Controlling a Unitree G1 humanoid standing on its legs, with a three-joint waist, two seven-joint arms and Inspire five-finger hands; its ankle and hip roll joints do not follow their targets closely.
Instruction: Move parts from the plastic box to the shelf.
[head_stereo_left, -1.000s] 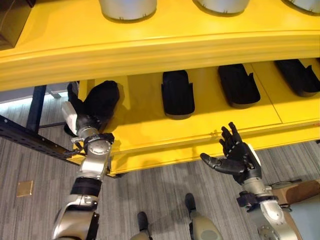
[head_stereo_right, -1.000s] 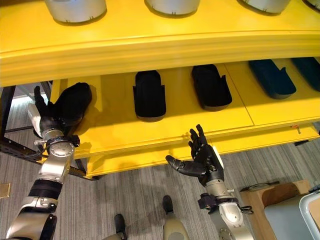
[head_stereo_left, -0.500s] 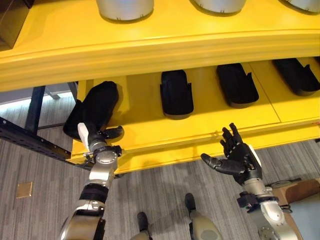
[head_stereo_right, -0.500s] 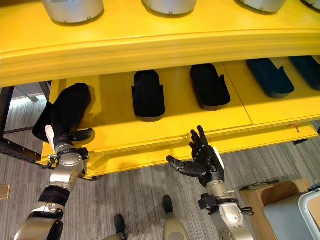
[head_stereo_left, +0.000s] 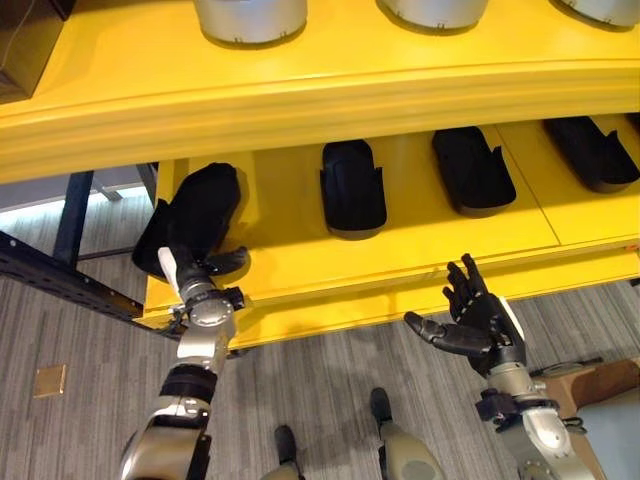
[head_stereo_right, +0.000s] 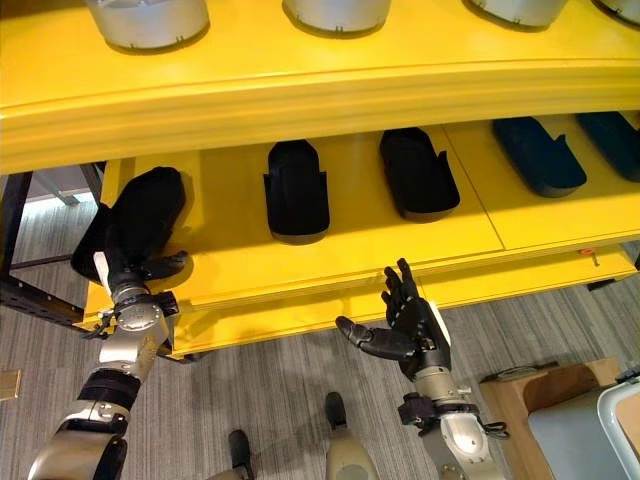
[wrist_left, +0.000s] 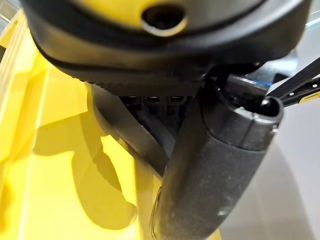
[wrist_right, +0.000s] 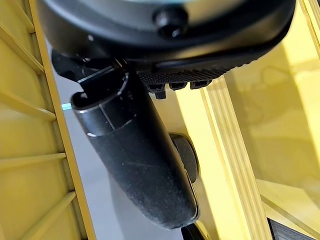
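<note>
Your left hand (head_stereo_left: 205, 268) sat at the front left corner of the yellow lower shelf (head_stereo_left: 300, 255), its fingers up against the near end of the black moulded plastic part (head_stereo_left: 195, 215) lying there; whether they were closed on it or merely touching, you could not tell from these views. That part overhung the shelf's left edge, so a careless pull-away or nudge could have tipped it off to the grey carpeted floor (head_stereo_left: 60, 430). Further right, two more black parts (head_stereo_left: 352, 187) lay flat on the same shelf, with another (head_stereo_left: 590, 150) at the far right. Silver-grey cylinders (head_stereo_left: 250, 15) stood on the upper tier. Your right hand (head_stereo_left: 478, 322) hovered below the shelf's front lip, empty, palm turned inward, fingers spread and thumb out. Your left forearm rose steeply to the shelf edge.
</note>
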